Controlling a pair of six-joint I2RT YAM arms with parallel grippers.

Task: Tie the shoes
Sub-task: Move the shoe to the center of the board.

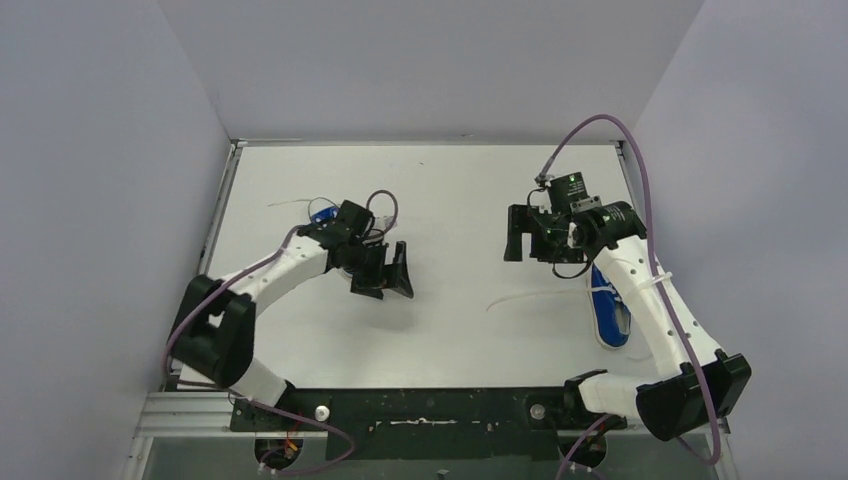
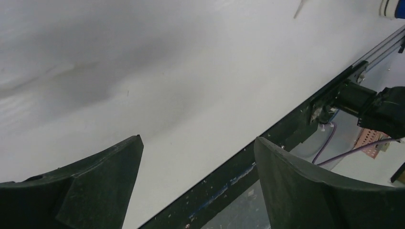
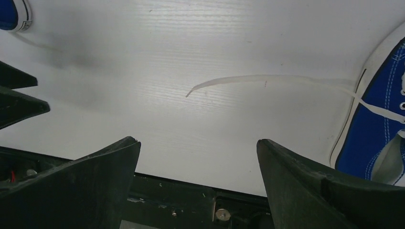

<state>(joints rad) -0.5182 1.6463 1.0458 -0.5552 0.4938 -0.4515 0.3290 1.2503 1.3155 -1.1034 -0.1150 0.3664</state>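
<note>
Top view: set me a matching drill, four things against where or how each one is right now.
Things:
1 left pincer
2 right-side shoe
3 right-side shoe's lace
4 left-side shoe

States:
A partly under the right arm
B open above the table
C mostly hidden behind the left arm
D trailing flat toward the table's middle

Pairs: 1-B, 2-A, 3-D, 4-C.

White arms point(image 1: 290, 265), black joints point(image 1: 215, 340), black hands point(image 1: 388, 272), purple cables point(image 1: 640, 170) (one green light point(image 1: 572, 182))
</note>
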